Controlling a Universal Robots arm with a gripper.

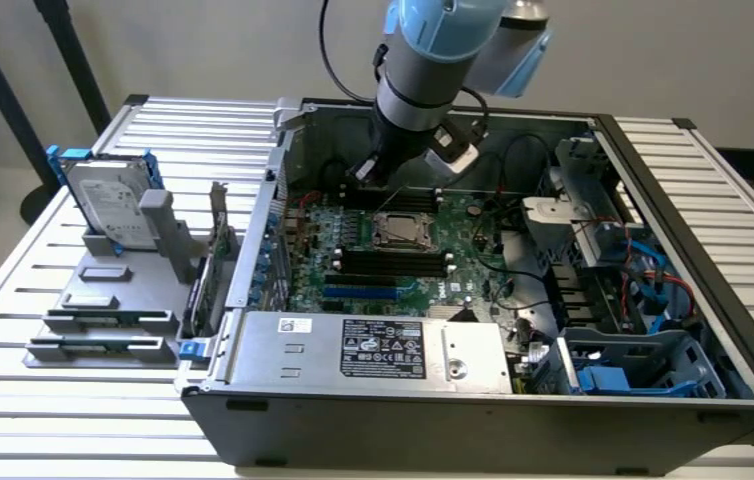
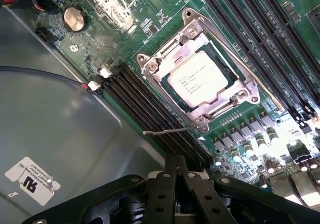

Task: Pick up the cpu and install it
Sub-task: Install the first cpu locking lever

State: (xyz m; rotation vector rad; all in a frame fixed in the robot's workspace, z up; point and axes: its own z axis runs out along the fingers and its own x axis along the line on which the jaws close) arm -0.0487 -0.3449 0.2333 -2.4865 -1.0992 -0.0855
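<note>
An open computer case (image 1: 484, 425) lies on its side on a table of pale metal slats (image 1: 30, 400), with its green circuit board (image 1: 471, 285) facing up. The robot arm (image 1: 417, 70) reaches down from above into the far part of the case. Its gripper (image 1: 380, 186) hangs just above the board, near the edge of the processor socket. In the wrist view the gripper (image 2: 175, 160) has its two dark fingers pressed together with nothing between them. The cpu (image 1: 401, 229), a small square chip with a silvery top, sits flat in its socket near the middle of the board. In the wrist view the cpu (image 2: 198, 79) lies inside a metal frame (image 2: 150, 67), apart from the gripper. A thin metal lever (image 2: 170, 131) lies between the frame and the fingers. Rows of long black memory slots (image 2: 150, 114) run beside the socket, and a round coin battery (image 2: 75, 18) sits farther off on the board. At the near side of the case is a silver box with a label (image 1: 381, 350). Outside the case, on the exterior view's left, a grey hard drive in a blue bracket (image 1: 108, 205) stands upright on a grey holder (image 1: 97, 325).
</note>
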